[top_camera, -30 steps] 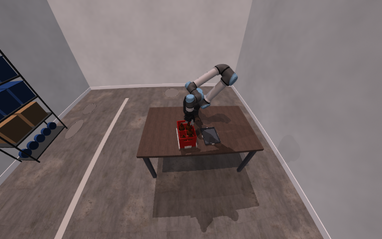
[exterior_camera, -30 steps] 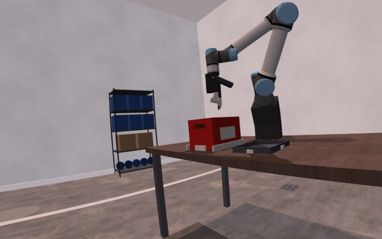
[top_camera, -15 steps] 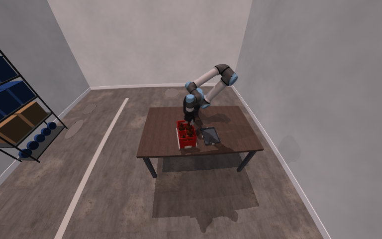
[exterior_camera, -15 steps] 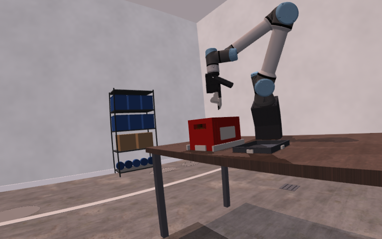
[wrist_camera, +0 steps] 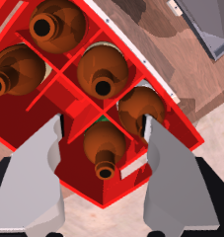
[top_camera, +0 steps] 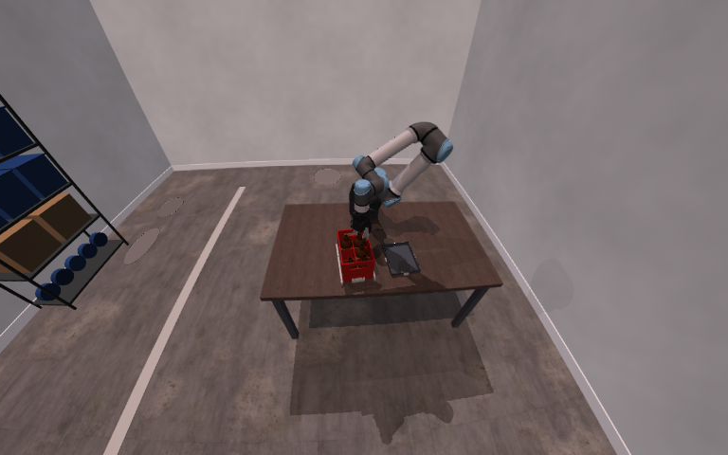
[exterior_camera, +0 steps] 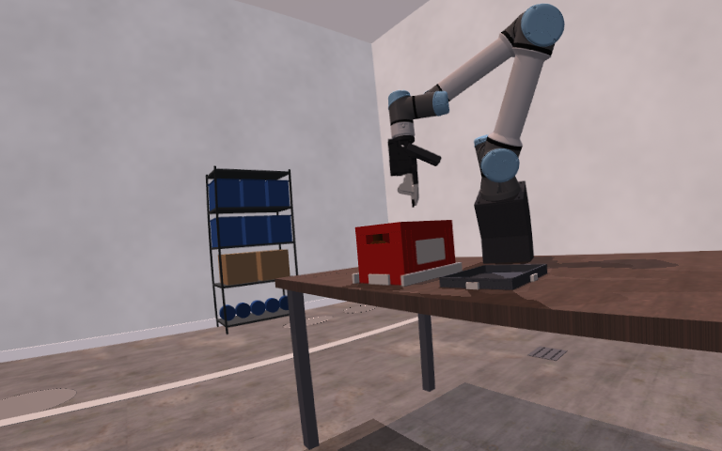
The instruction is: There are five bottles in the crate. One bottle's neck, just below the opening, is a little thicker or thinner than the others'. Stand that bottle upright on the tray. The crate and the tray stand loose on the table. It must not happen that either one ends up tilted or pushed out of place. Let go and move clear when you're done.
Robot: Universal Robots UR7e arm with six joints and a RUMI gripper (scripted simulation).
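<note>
The red crate [top_camera: 358, 273] [exterior_camera: 378, 264] [wrist_camera: 183, 130] stands on the table with several brown bottles upright in it. In the wrist view one bottle [wrist_camera: 105, 143] shows between and below the fingers. Another bottle [wrist_camera: 136, 106] is partly hidden by the right-hand finger. Further bottles [wrist_camera: 103, 66] [wrist_camera: 62, 37] [wrist_camera: 23, 74] stand farther up in that view; one compartment holds none. I cannot tell which neck differs. My gripper [wrist_camera: 103, 116] [exterior_camera: 413, 202] is partly open and empty, above the crate. The dark tray [top_camera: 401, 259] [exterior_camera: 456, 282] [wrist_camera: 208, 27] lies beside the crate with nothing on it.
The brown table [top_camera: 445, 265] [exterior_camera: 633, 291] carries the crate, the tray and the arm's base. The crate's walls and dividers surround the bottles. A shelf rack [top_camera: 87, 194] [exterior_camera: 212, 224] with blue and brown boxes stands away from the table.
</note>
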